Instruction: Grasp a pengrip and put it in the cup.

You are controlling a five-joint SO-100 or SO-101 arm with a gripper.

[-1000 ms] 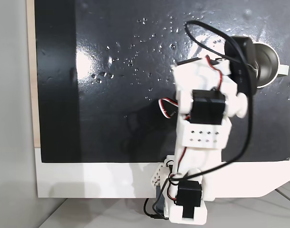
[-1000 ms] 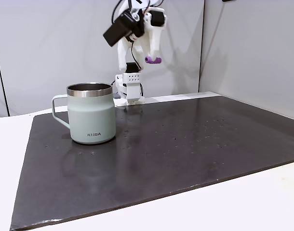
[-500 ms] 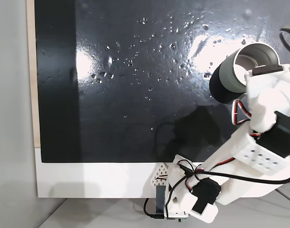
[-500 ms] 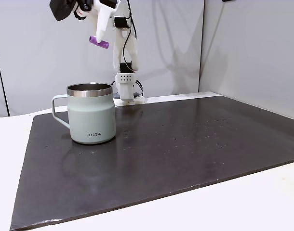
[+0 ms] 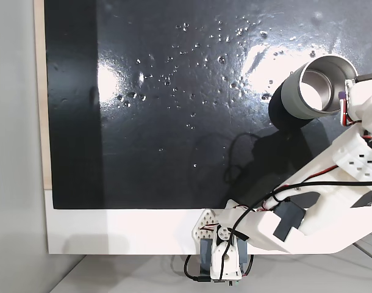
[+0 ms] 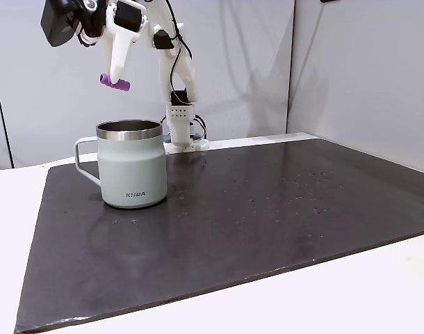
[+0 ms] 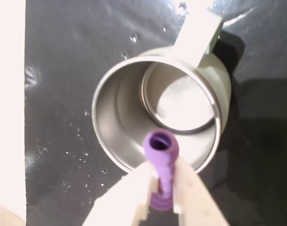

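Purple ribbed pengrip: clamped crosswise between the tips of the white pincer, held in the air. Grey-green steel-lined cup: below the pincer, on the dark mat; its open mouth lies just ahead of the pengrip in the wrist view. Step: carry-over to the cup, nearly complete. Next move likely needs centring over the opening, then release.
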